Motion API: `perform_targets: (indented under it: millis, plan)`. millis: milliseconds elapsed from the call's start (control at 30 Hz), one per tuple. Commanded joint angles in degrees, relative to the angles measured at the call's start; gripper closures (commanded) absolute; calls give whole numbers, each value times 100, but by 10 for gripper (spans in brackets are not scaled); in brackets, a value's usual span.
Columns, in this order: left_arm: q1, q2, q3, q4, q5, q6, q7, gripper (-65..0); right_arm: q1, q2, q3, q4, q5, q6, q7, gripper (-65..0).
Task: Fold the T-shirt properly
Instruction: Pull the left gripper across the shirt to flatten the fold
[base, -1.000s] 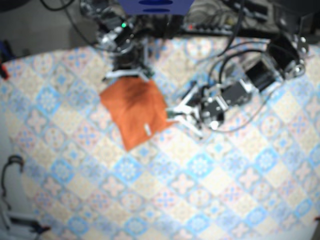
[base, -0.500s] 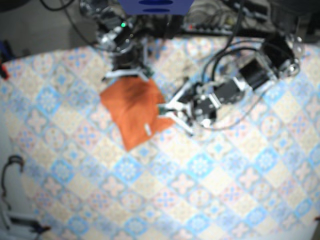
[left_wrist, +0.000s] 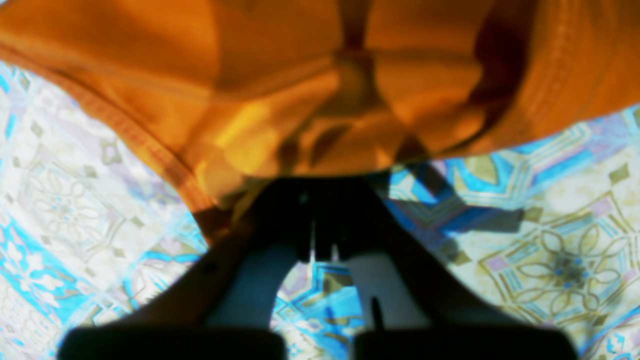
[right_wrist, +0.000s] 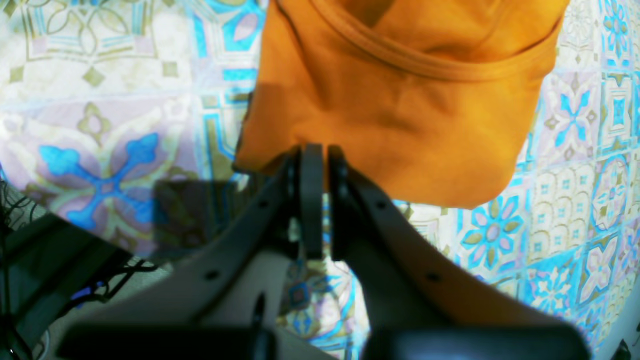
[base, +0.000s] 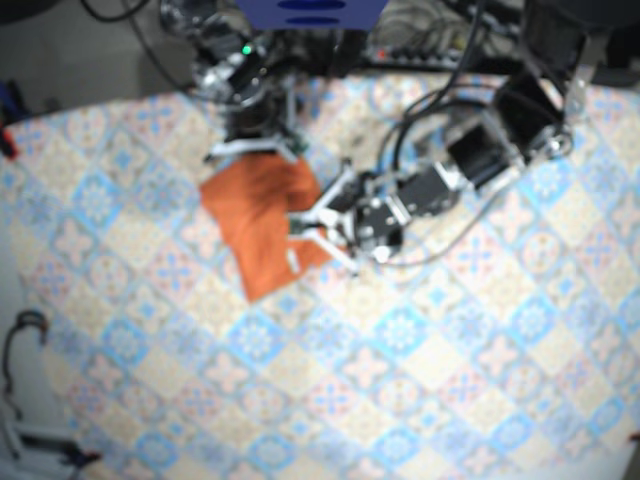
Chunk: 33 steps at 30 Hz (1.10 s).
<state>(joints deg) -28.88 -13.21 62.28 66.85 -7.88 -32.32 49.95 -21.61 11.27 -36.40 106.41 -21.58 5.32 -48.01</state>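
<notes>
Base view: orange T-shirt (base: 262, 215) on patterned table (base: 400, 380); left gripper (base: 298, 226) and right gripper (base: 255, 152) both clenched on its edges.

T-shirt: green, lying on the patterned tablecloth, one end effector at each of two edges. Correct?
No, the T-shirt is orange, not green; the base view shows it. The rest holds: it lies on the patterned tablecloth, with the left end effector and right end effector at two edges.
</notes>
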Motion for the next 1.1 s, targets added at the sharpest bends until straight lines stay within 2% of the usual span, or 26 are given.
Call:
perform_targets:
  millis: [0, 367, 467, 700, 1067]
  plan:
    - [-211, 33, -44, 45, 45, 71, -59, 0, 2, -23, -12, 115, -35, -36, 93, -19]
    - [-421, 394, -52, -316, 124, 80, -59, 0, -6, -32, -12, 115, -35, -36, 93, -18]
    - [-430, 482, -52, -325, 124, 238, -68, 0, -42, -32, -12, 115, -35, -36, 93, -18]
    - [-597, 701, -44, -729, 124, 326, -261, 0, -77, -32, -12, 115, -35, -36, 93, -18]
    - [-747, 842, -44, -931, 115, 326, -332, 0, -77, -41, -12, 115, -35, -36, 93, -18]
